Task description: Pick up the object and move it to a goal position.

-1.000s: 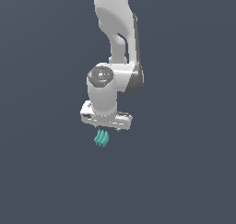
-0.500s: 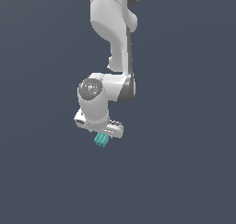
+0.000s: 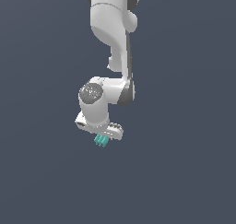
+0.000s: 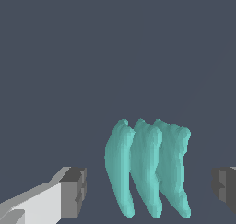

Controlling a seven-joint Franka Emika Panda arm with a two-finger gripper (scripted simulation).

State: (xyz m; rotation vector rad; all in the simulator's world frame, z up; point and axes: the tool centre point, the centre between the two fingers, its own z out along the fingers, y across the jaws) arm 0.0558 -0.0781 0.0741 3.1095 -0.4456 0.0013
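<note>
Dark backdrop, ridged teal block (image 4: 147,168)

Exterior view: standing back, facing lower arm (image 3: 113,57). Wrist view: looking close past fingertips (image 4: 73,191). Both showing teal ridged block (image 3: 101,140).

All I can see to carry anything is one flat slate-grey ground (image 3: 184,181), the same even tone in both views. Whether it is floor, bench or plain backdrop I cannot tell. The teal block (image 3: 101,141), toward seven o'clock from the exterior view's middle, has that grey all round it; whether it rests on it I cannot tell.
</note>
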